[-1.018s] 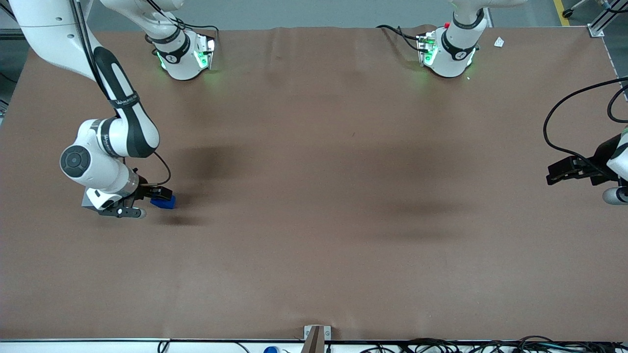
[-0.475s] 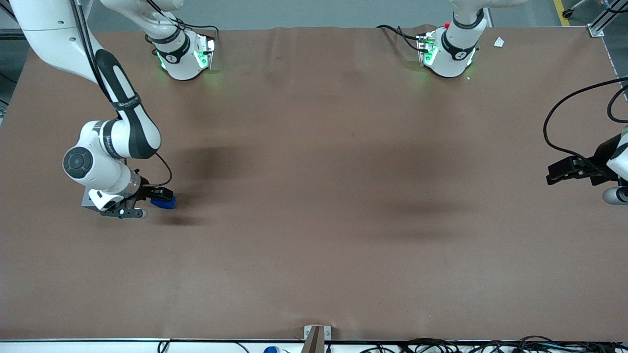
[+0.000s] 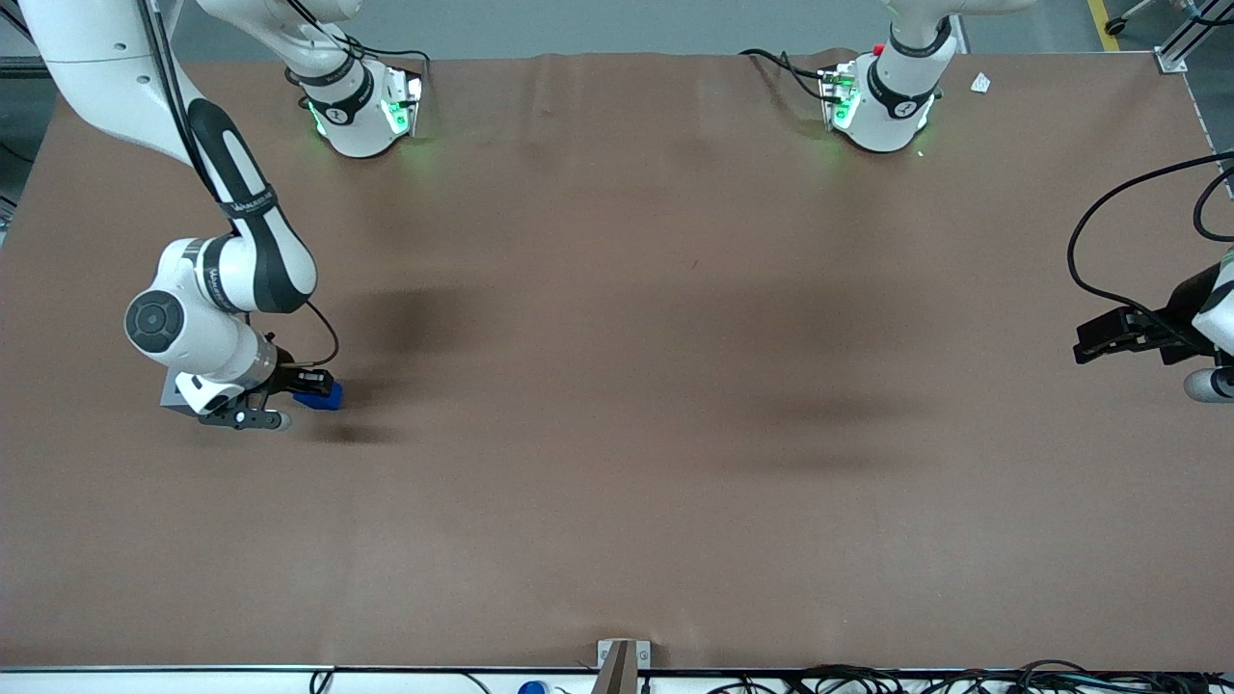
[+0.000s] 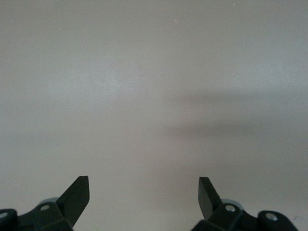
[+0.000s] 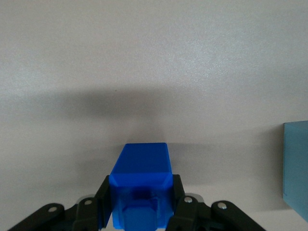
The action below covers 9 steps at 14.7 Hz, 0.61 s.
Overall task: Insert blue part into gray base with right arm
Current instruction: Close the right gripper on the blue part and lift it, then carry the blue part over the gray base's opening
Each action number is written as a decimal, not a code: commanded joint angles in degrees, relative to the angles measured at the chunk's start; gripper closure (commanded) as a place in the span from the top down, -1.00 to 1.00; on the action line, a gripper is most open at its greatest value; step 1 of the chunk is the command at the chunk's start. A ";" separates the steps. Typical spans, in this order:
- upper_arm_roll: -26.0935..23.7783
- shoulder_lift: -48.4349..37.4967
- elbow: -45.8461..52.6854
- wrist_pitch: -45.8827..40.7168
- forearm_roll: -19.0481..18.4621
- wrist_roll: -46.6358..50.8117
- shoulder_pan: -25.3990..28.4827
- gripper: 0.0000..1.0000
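The right arm's gripper (image 3: 310, 389) hangs low over the brown table near the working arm's end, shut on the blue part (image 3: 325, 396). In the right wrist view its black fingers (image 5: 102, 202) press on both sides of the blue part (image 5: 142, 166), whose stepped end points back toward the camera. A dark shadow lies on the table just ahead of the block. The gray base (image 3: 171, 393) stands beside the gripper, mostly hidden under the arm's white wrist. Only one edge of the gray base (image 5: 296, 166) shows in the wrist view, apart from the blue part.
Both arms' bases (image 3: 362, 106) (image 3: 882, 101) stand at the table edge farthest from the front camera. A small white scrap (image 3: 980, 83) lies near the parked arm's corner. A metal bracket (image 3: 622, 660) and cables run along the edge nearest the camera.
The right arm's wrist has hardly moved. The blue part stays in the fingers and has hardly moved.
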State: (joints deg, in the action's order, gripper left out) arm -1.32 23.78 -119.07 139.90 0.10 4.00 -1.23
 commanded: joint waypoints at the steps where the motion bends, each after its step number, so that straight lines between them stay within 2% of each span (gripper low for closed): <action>1: -0.18 -0.75 1.29 -2.43 0.60 0.40 -0.27 -0.57; 4: -0.18 -2.94 3.75 -8.05 0.60 0.13 -0.79 -0.60; 9: -0.09 -8.38 3.93 -11.05 0.60 -0.92 -4.39 -0.60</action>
State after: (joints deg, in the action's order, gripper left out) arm -0.90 19.01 -113.81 130.54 0.10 3.93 -3.57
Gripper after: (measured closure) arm 0.493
